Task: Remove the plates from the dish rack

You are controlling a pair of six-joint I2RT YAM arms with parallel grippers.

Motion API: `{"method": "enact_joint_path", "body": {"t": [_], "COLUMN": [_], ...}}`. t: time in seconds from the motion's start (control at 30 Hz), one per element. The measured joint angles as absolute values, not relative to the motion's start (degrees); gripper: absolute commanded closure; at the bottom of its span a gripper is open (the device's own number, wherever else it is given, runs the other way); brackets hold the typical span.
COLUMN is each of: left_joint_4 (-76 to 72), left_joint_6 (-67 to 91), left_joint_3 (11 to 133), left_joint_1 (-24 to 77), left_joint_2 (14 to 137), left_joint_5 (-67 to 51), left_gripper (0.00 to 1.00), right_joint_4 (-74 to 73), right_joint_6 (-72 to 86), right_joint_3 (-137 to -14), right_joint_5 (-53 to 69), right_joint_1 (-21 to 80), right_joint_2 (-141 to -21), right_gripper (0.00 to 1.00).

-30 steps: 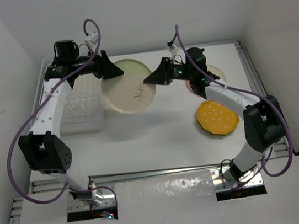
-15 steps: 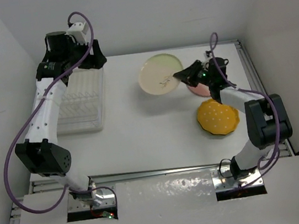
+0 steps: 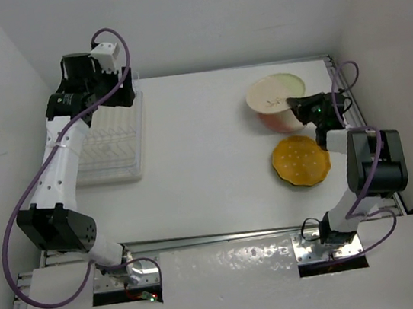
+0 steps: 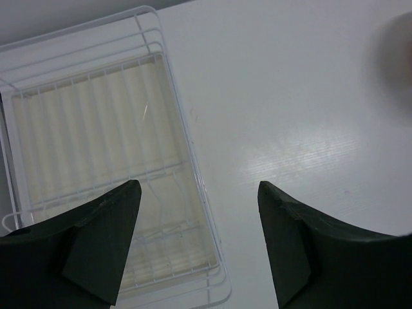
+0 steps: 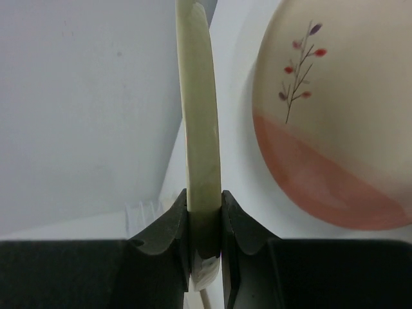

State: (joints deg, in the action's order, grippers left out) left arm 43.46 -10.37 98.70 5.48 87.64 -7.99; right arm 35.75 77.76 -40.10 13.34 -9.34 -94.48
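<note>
At ten o'clock on the surface (image 3: 207,162) lies one rack (image 3: 113,148), long side along the left edge and far end close to the back wall; in the left wrist view its thin ribs and wire rim show pale against the white. Three plates are in sight, all on the right: a cream plate (image 3: 271,92) at two o'clock, a pink plate (image 3: 271,121) partly under it, and an orange plate (image 3: 300,160) at three o'clock, flat and just beside the pink one.

Two arms are in view; the left arm reaches far forward from its base at seven o'clock, its wrist high over the far end of the rack, and the left tool (image 4: 197,193) hangs with its jaws spread wide, nothing between them, above the rack's right rim. The right arm rises from five o'clock, folds tightly at the elbow by the right edge and points toward nine o'clock; the right tool (image 3: 291,102) pinches the cream plate by its rim. From the right wrist that plate is seen edge-on, standing straight out of the jaws, the pink one with its twig drawing lying at its right; whether the two plates touch I cannot tell.

Rack and plates are well apart, with a broad stretch of white surface between them; the pink and orange plates sit near the right rail, and walls close in on the left, back and right.
</note>
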Motion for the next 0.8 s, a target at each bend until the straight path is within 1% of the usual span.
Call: {"method": "enact_joint_path", "body": {"t": [0.2,0.43,0.8], "left_joint_4": [43.79,43.77,43.77], "left_joint_6": [-10.76,-10.72,-10.74], "left_joint_3": [98.54,98.54,98.54], "left_joint_1": [4.58,2.52,2.02], "left_joint_2": [87.66,88.20,88.53], "left_joint_5": [-7.88,-8.91,-9.37], "left_gripper": [0.29,0.29,0.29], "right_joint_4": [43.16,43.64,40.86], "right_joint_6": [84.90,86.67,83.53], "right_joint_3": [-36.97,-36.71,-36.14], "right_joint_5": [12.93,13.23,14.50], "right_joint_1": [-14.33,-15.03,-14.70], "right_joint_2": [-99.11,-101.19,-101.01], "right_gripper": [1.00,1.00,1.00]}}
